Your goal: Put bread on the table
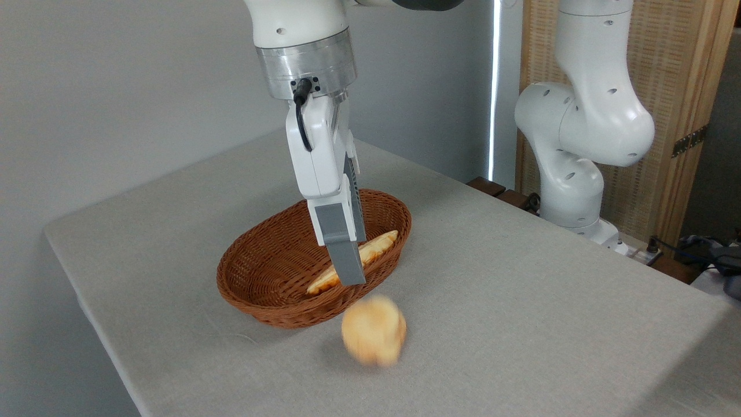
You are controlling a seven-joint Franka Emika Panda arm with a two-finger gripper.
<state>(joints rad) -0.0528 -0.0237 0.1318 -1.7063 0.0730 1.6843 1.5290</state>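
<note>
A single fixed camera looks down across a large table (521, 324) covered in plain light grey cloth, which fills most of the frame.

Left of centre sits a brown oval wicker basket (260, 272). Inside it, leaning along its right inner wall, lies a long flat loaf (379, 246), partly hidden by the robot's fingers.

From the top centre of the frame a white robot arm (301, 23) reaches straight down. Its gripper (350, 275) hangs over the right side of the basket, fingertips well above the rim. It holds nothing. The camera sees the grey fingers (344, 255) edge-on, one behind the other, so how far apart they stand cannot be told.

The bread (373, 339), a small round bun with a pale golden surface, is in the lower centre of the frame, just beside the basket's front right edge and below the fingertips, apart from them. It is blurred, so whether it rests on the cloth cannot be told.

At the upper right stands the arm's white base column (584, 127), before a wooden screen (677, 87).
</note>
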